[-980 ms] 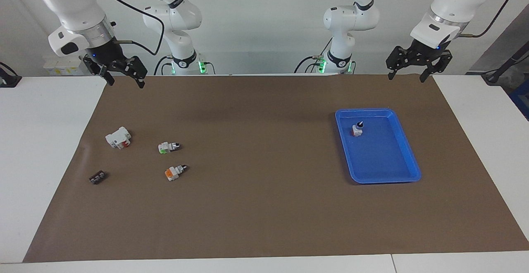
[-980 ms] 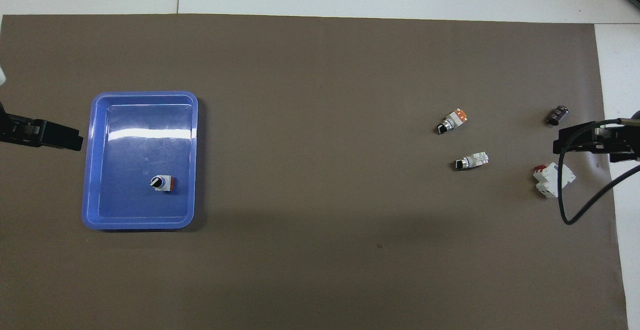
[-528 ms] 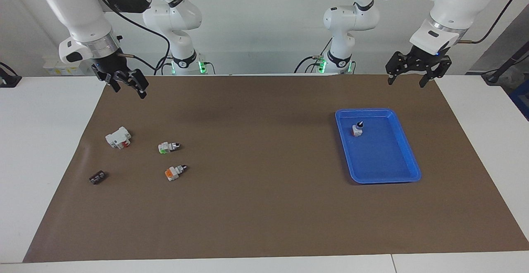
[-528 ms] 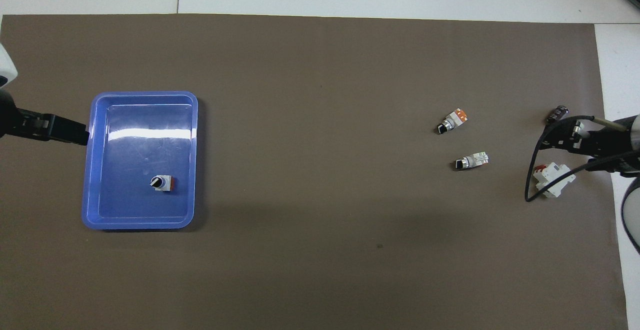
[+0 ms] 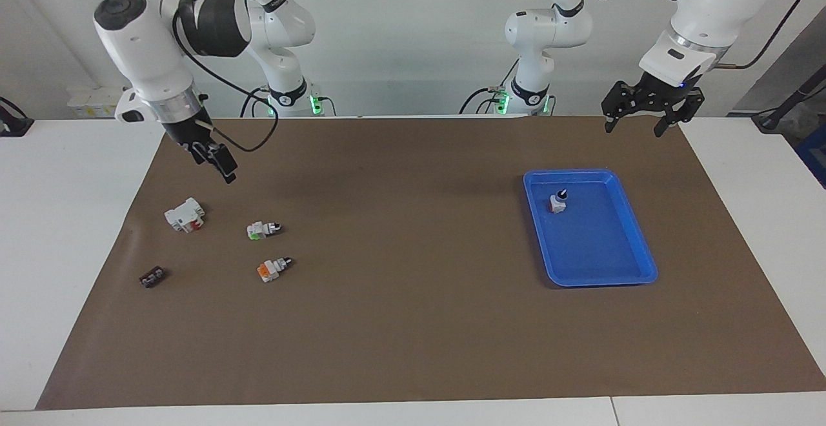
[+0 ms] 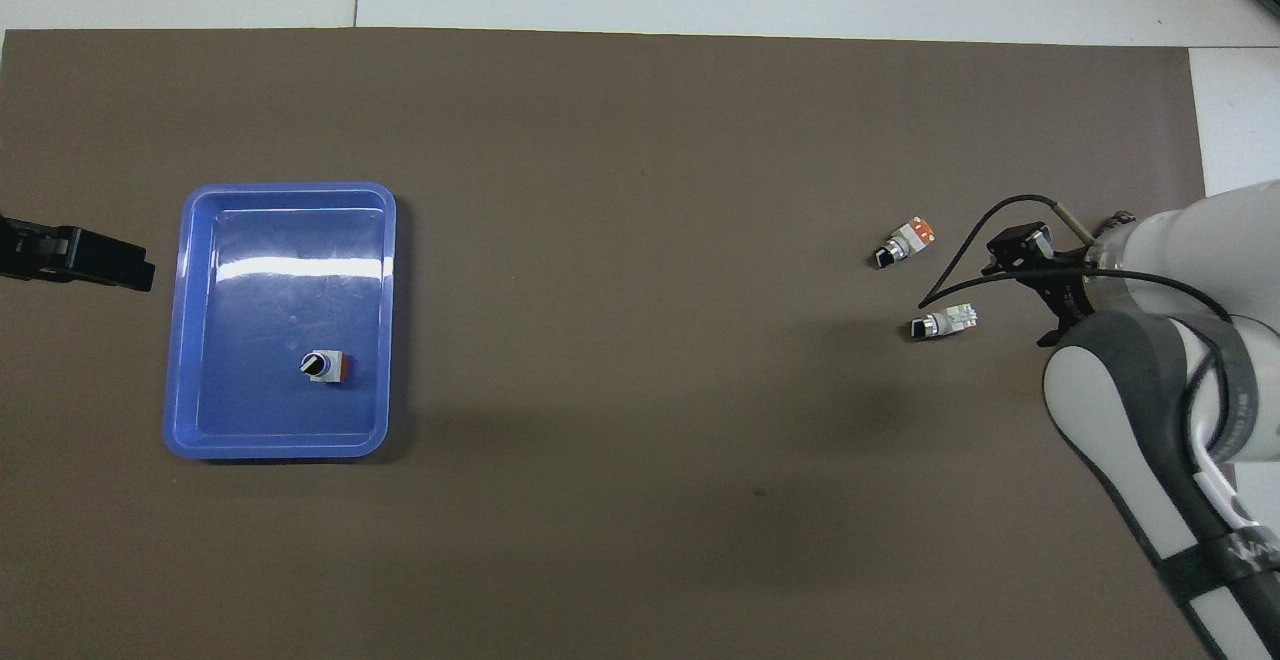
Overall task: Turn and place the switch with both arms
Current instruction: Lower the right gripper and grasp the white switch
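Your green-ended switch (image 5: 263, 230) lies on its side on the brown mat (image 5: 413, 323) toward the right arm's end of the tabletop, with an orange-ended switch (image 5: 273, 269) just farther from the robots and a white block (image 5: 184, 214) beside it. Your right pincer (image 5: 218, 161) hangs empty in the air over the mat near the white block, its jaws apart. Your left pincer (image 5: 647, 113) hovers wide open and empty over the mat's edge. The blue tray (image 5: 639, 245) holds a red-based switch (image 5: 558, 201) standing upright.
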You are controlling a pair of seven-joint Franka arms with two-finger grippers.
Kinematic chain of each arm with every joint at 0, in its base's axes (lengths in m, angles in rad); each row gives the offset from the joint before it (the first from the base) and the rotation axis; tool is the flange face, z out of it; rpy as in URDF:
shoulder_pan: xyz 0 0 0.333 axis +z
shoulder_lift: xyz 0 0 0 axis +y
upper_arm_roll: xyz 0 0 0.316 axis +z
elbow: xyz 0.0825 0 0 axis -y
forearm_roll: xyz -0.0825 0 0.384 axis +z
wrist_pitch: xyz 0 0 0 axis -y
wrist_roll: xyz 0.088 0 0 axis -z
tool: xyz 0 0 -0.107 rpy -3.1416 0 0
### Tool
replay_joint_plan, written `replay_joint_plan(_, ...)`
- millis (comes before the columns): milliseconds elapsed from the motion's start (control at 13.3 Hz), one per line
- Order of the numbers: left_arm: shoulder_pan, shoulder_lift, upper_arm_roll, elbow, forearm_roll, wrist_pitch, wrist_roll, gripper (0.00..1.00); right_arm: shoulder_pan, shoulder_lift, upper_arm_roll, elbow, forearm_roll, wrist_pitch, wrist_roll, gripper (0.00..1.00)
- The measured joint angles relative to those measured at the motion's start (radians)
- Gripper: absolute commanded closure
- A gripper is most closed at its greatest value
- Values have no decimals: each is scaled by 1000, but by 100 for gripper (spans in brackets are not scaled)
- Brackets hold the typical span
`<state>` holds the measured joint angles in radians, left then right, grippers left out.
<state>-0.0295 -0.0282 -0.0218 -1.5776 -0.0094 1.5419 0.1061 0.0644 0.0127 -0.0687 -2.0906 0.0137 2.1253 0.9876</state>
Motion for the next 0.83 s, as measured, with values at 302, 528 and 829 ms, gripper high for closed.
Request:
replay_joint_plan(302,0,0,-1,0,0,0,0,0,-2,81,-1,-80,7,185,138,1)
replay_joint_plan(528,0,0,-1,0,0,0,0,0,-6,121,-3,-106,27,234,156,1)
replay_joint_plan(829,0,0,-1,0,0,0,0,0,-4,138,-3,-108,78,282,157,1)
